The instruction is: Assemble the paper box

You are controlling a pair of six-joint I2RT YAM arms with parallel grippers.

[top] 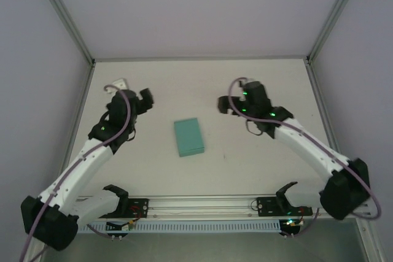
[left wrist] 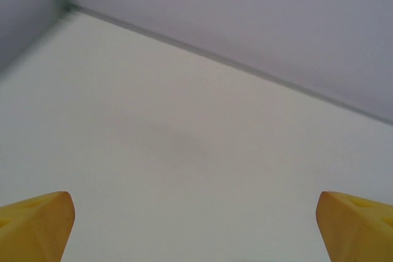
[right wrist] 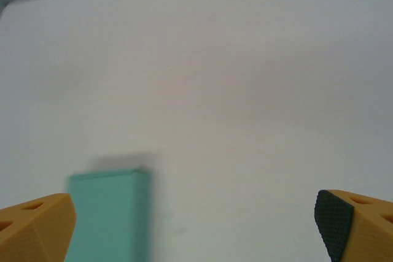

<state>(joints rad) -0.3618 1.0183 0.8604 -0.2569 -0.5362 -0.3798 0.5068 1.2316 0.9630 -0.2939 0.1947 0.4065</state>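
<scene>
The paper box [top: 188, 137] lies closed and flat mid-table, between the 2 arms and touching neither. The left gripper [left wrist: 193, 216] and right gripper [right wrist: 195, 216] both gape, holding nothing. Assembly looks finished, so the next move probably calls only for a retreat. The right wrist view catches the box's end beside 1 finger, while the left wrist view looks toward the far corner of the table [left wrist: 184, 121].

White table [top: 245, 164], pale lilac walls [top: 184, 10] on three sides, metal corner posts [top: 62, 13], metal rail [top: 202, 201] along near edge, even light.

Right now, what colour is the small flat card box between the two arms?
The flat card box is plain teal-green, clearest in the top external view.
</scene>
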